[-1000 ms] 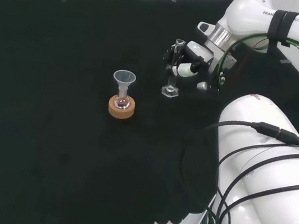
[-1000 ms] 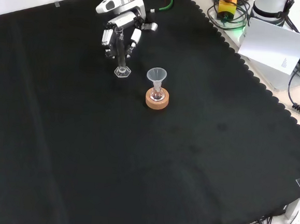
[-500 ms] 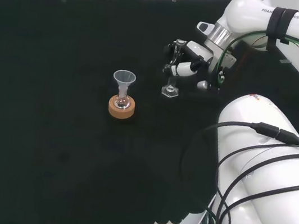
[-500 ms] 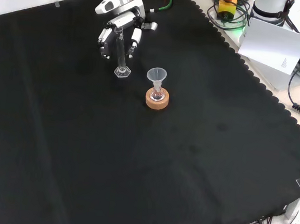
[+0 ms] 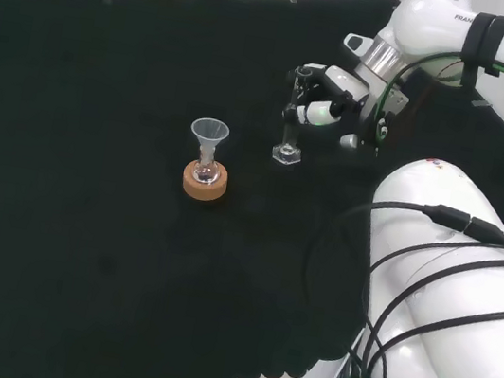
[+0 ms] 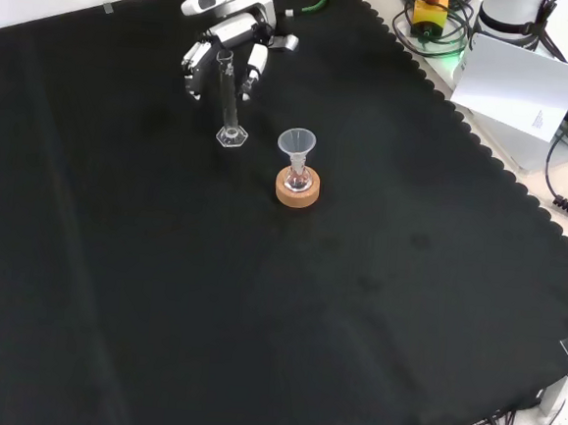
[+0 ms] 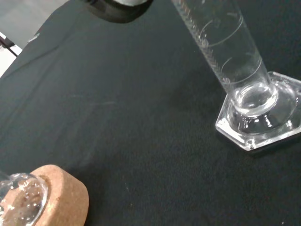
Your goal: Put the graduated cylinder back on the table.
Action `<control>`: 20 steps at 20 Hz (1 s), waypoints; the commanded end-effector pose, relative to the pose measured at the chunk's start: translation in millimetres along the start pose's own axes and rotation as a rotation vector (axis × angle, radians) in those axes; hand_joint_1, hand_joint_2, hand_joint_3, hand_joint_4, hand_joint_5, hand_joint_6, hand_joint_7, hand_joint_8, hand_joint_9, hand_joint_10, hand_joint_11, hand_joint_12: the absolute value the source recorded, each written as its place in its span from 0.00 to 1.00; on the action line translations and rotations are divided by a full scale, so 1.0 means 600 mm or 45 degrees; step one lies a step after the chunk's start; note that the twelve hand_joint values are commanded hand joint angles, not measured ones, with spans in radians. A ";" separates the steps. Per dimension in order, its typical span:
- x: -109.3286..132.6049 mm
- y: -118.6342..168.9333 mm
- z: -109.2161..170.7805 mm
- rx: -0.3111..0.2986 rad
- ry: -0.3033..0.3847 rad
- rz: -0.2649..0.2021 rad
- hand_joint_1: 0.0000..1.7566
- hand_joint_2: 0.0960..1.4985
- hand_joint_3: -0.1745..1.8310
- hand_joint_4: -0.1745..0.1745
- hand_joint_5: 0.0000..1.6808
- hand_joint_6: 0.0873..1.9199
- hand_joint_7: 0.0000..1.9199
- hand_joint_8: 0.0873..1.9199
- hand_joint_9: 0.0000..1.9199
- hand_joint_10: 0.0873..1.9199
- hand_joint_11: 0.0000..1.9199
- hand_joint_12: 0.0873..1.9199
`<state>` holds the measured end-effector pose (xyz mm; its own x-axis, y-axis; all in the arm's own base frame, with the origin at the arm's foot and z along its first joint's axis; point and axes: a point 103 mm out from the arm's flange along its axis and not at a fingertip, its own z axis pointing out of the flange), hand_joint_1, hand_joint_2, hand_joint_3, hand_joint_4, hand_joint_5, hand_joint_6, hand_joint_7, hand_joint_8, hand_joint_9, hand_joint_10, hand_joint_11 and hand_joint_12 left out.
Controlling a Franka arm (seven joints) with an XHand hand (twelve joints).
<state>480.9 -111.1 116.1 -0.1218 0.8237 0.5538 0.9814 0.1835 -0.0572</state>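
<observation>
Cylinder down — I see the graduated cylinder [image 6: 228, 103] standing upright on its hexagonal foot on the worktop [image 6: 375, 308], just beside the cork ring [image 6: 297, 188], and my hand [image 6: 221, 48] has opened further since a second ago, though its fingers are still around it, so the placing looks done.

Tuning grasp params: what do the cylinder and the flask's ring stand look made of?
Graduated cylinder: clear glass or plastic, glossy; the cloth shows through it, with printed marks and a moulded hexagonal foot. Which of the two, cannot tell. Ring stand: cork by its look, matte tan with a speckled grain.
</observation>
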 end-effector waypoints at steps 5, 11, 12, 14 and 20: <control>0.000 -0.052 -0.075 -0.053 -0.041 0.072 0.48 0.57 0.00 0.30 0.22 0.16 0.18 0.33 0.41 0.00 0.15 0.70; 0.021 -0.109 -0.135 -0.090 -0.108 0.115 0.46 0.55 0.00 0.29 0.20 0.09 0.14 0.34 0.38 0.00 0.13 0.73; 0.028 -0.118 -0.143 -0.095 -0.120 0.119 0.46 0.55 0.00 0.29 0.20 0.09 0.14 0.34 0.38 0.00 0.12 0.73; 0.045 -0.136 -0.159 -0.110 -0.158 0.122 0.45 0.55 0.00 0.27 0.19 0.07 0.12 0.34 0.37 0.00 0.11 0.74; 0.121 -0.181 -0.207 -0.116 -0.331 0.129 0.44 0.55 0.00 0.27 0.19 0.03 0.08 0.34 0.34 0.00 0.10 0.75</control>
<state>423.3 -155.0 219.3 -0.0641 0.8953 0.4407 0.9974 0.0714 0.0001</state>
